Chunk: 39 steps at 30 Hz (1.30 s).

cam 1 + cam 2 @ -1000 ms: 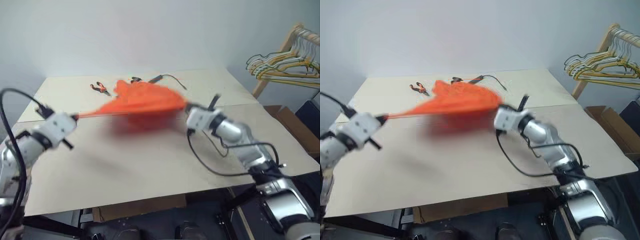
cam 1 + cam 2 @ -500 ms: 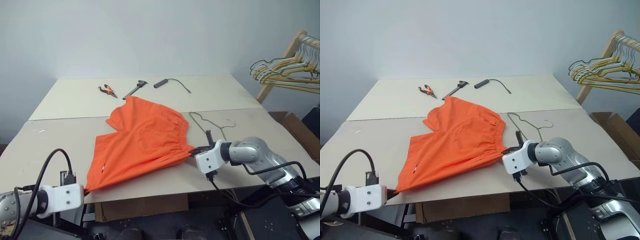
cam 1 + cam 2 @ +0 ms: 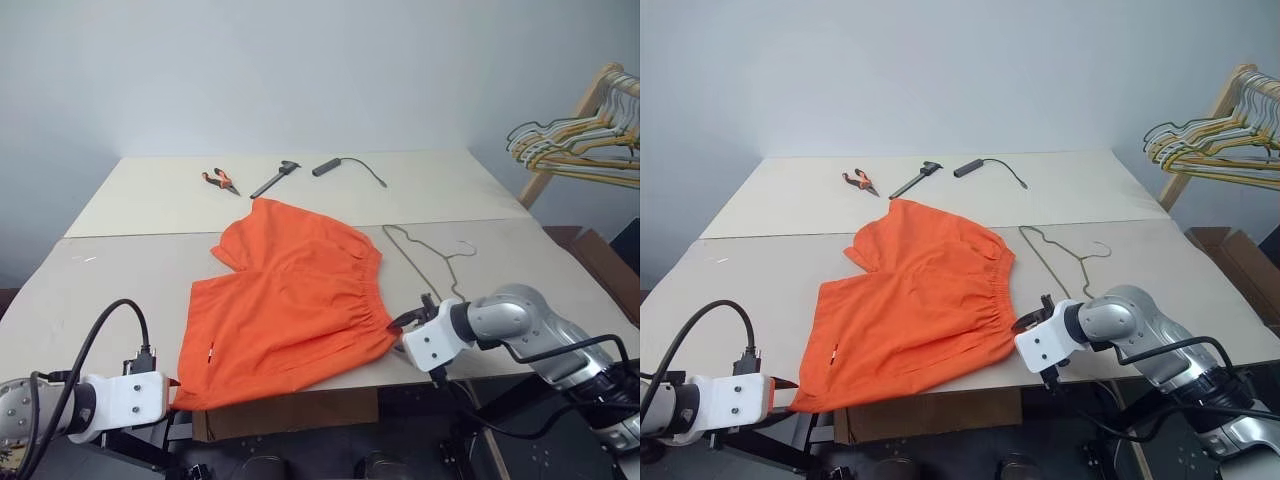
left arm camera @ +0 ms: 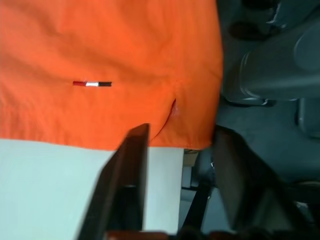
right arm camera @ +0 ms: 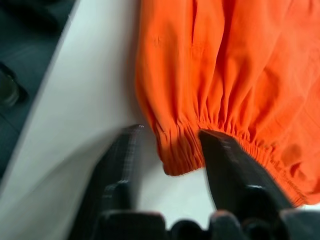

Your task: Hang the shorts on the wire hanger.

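The bright orange shorts [image 3: 290, 300] lie spread flat on the table, waistband toward the right and legs toward the left. The thin wire hanger [image 3: 430, 255] lies on the table just right of the waistband. My left gripper [image 3: 172, 384] sits at the near table edge by the lower leg hem; in the left wrist view it [image 4: 181, 129] is open, with the hem corner [image 4: 172, 107] just past its tips. My right gripper [image 3: 402, 320] is at the near waistband corner; in the right wrist view it [image 5: 172, 131] is open, with the gathered waistband corner [image 5: 177, 150] lying loose between its fingers.
Orange-handled pliers [image 3: 218, 180], a dark hand tool [image 3: 275, 178] and a black cable with a cylindrical end [image 3: 345, 166] lie at the far side of the table. A wooden rack with bunched hangers [image 3: 575, 135] stands to the right, with a cardboard box [image 3: 590, 260] below it.
The shorts, stretched in the air between both shut grippers a second ago, came down flat on the table. Both grippers have since opened and let go of them.
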Tool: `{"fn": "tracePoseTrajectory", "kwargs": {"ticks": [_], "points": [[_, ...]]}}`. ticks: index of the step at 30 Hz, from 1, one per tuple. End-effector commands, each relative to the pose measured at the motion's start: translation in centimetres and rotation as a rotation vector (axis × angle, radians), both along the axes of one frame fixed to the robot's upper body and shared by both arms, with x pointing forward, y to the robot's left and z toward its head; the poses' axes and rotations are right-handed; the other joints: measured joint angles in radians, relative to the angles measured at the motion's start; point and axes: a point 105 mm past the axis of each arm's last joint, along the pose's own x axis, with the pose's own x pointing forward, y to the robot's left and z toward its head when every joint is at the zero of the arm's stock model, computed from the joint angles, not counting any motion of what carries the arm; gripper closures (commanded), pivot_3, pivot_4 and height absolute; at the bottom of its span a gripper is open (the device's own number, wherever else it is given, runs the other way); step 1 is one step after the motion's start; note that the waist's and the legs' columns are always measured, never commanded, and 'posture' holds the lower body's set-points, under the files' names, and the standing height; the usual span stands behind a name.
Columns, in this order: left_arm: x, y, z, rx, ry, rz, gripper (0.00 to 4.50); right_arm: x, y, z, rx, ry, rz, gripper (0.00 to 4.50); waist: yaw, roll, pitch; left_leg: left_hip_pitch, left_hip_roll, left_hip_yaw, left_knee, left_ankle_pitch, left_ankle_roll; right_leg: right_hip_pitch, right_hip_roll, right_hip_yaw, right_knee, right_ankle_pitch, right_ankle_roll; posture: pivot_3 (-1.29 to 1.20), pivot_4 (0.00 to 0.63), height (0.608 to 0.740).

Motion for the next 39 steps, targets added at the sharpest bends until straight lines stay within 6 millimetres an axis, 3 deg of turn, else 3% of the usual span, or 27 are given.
{"fn": "tracePoseTrajectory", "kwargs": {"ticks": [1, 3, 5, 10, 15, 22, 33, 36, 39], "points": [[0.7, -0.3, 2.8, -0.037, -0.05, -0.018, 1.16, 0.9, -0.4, 3.6, 0.14, 0.024, -0.116, 0.84, 0.0, 0.0, 0.0, 0.0, 0.0, 0.0, 0.0, 0.0, 0.0, 0.0, 0.0, 0.0, 0.0, 0.0, 0.0, 0.15, 0.0, 0.74], [1.7, -0.6, 4.0, -0.095, -0.11, -0.002, 0.49, 3.4, -1.4, 4.7, 0.206, 0.008, -0.309, 0.14, 0.0, 0.0, 0.0, 0.0, 0.0, 0.0, 0.0, 0.0, 0.0, 0.0, -0.001, 0.0, 0.0, 0.0, -0.001, 0.15, 0.0, 0.74], [3.1, -1.3, 5.2, -0.178, -0.184, 0.036, 0.03, 6.2, -2.8, 5.5, 0.296, 0.031, -0.548, 0.0, -0.001, 0.0, 0.0, 0.001, 0.0, -0.001, 0.001, 0.0, 0.0, 0.001, -0.001, 0.0, 0.001, 0.0, -0.001, 0.14, 0.0, 0.74], [3.8, -3.9, 6.2, -0.339, -0.197, 0.008, 0.03, 10.5, -5.5, 4.6, 0.392, 0.121, -0.939, 0.0, -0.004, 0.0, -0.001, 0.0, -0.001, 0.0, 0.001, 0.0, -0.001, 0.0, 0.0, 0.0, 0.001, 0.006, -0.001, 0.14, 0.0, 0.74], [4.2, -4.9, 6.0, -0.355, -0.198, -0.008, 0.03, 13.0, -6.6, 3.3, 0.52, 0.334, -1.176, 0.0, -0.007, 0.001, 0.0, -0.004, -0.002, 0.002, 0.0, -0.002, -0.001, -0.002, 0.001, 0.0, 0.0, 0.007, -0.003, 0.14, 0.0, 0.74], [3.5, -5.6, 6.6, -0.412, -0.18, -0.043, 0.03, 14.2, -7.7, 0.7, 0.435, 0.418, -1.254, 0.0, -0.009, 0.002, 0.0, -0.005, -0.003, 0.003, 0.0, -0.002, -0.001, -0.002, 0.001, -0.001, -0.001, 0.007, -0.003, 0.15, 0.0, 0.74], [3.3, -6.1, 6.7, -0.448, -0.18, -0.063, 0.03, 14.4, -8.3, -2.3, 0.32, 0.526, -1.307, 0.0, -0.028, 0.003, 0.0, -0.004, -0.002, 0.002, 0.0, -0.002, -0.001, -0.002, 0.002, 0.0, 0.0, 0.007, -0.003, 0.16, 0.0, 0.74], [3.4, -6.1, 6.7, -0.453, -0.188, -0.064, 0.0, 14.2, -8.7, -2.7, 0.311, 0.553, -1.338, 0.82, -0.027, 0.003, 0.0, -0.004, -0.002, 0.002, 0.0, -0.002, -0.001, -0.002, 0.002, 0.001, 0.0, 0.007, -0.003, 0.16, 0.0, 0.74], [3.5, -6.1, 6.6, -0.453, -0.203, -0.065, 0.0, 14.2, -8.8, -3.1, 0.288, 0.544, -1.336, 1.95, -0.027, 0.003, 0.0, -0.004, -0.002, 0.002, 0.0, -0.002, -0.001, -0.002, 0.002, 0.0, 0.0, 0.007, -0.003, 0.16, 0.0, 0.74]]}}
